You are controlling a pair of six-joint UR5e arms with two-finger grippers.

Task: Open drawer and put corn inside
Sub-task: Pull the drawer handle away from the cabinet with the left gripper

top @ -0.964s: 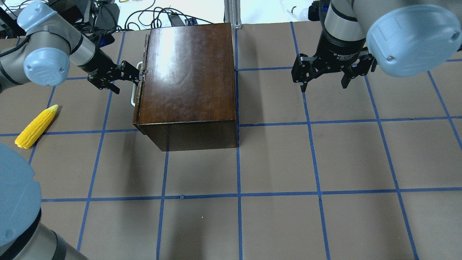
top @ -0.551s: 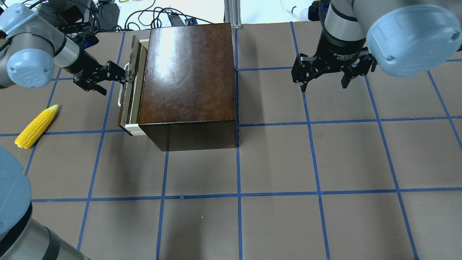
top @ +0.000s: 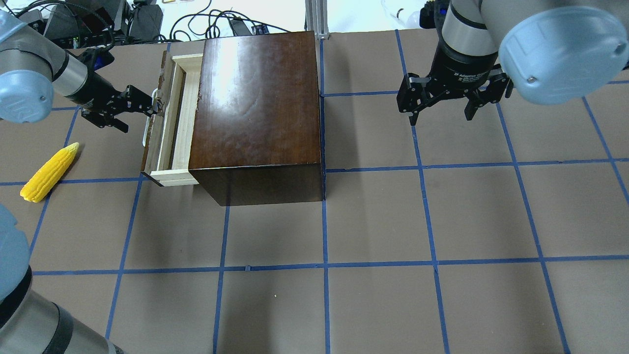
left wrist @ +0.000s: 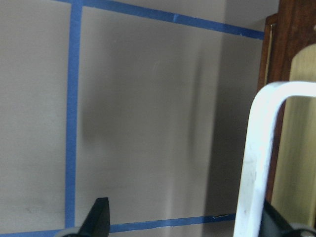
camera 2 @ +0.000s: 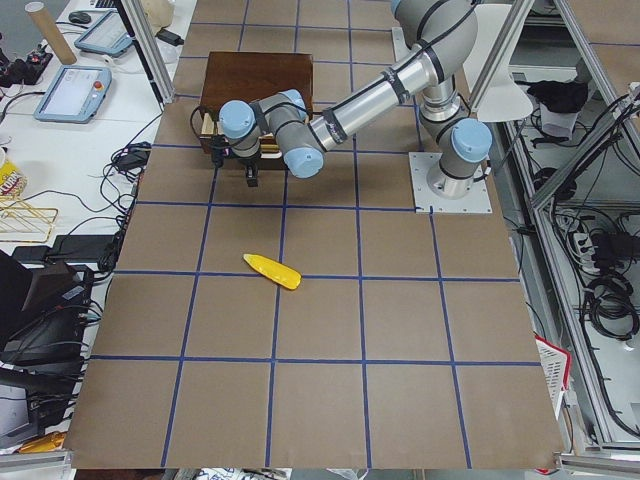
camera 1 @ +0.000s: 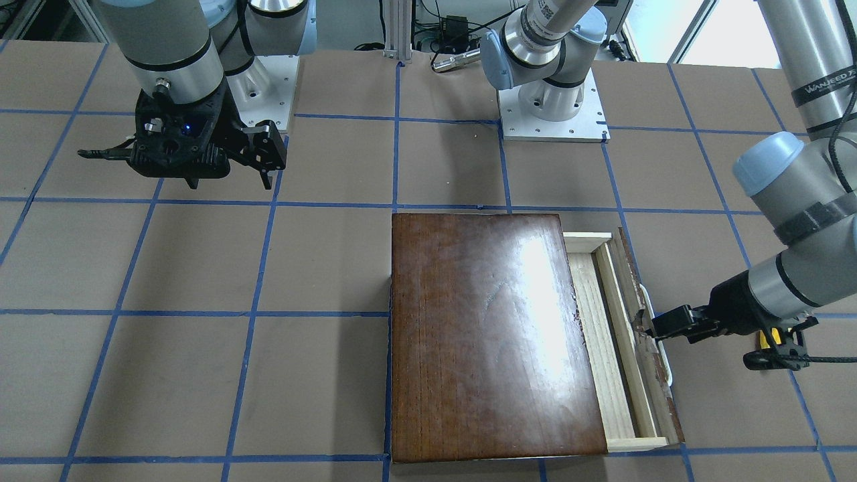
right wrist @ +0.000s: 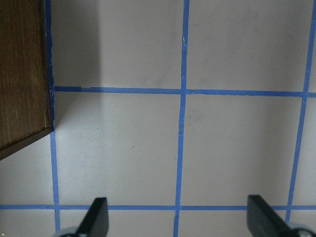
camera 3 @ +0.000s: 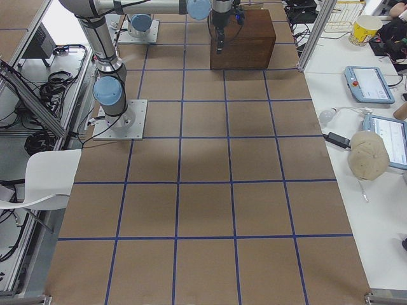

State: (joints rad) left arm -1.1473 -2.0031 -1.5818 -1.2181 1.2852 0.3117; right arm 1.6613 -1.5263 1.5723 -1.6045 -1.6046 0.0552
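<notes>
The drawer (top: 174, 177) stands partly pulled out of the left side of the glossy dark-brown box (top: 255, 108); its pale-wood tray shows empty in the front-facing view (camera 1: 612, 348). My left gripper (top: 141, 117) is open, with one finger hooked behind the white loop handle (left wrist: 254, 163). The yellow corn (top: 49, 172) lies on the table, left of the drawer and apart from it. It also shows in the exterior left view (camera 2: 272, 271). My right gripper (top: 441, 118) is open and empty, hovering above the table right of the box.
The table is brown board with a blue tape grid (top: 324, 265). Cables and equipment lie beyond the far edge (top: 147, 19). The right wrist view shows the box's corner (right wrist: 24, 74) at its left.
The left gripper has moved left with the handle, and the drawer has slid from nearly shut to partly out. The corn and the right arm have not moved.
</notes>
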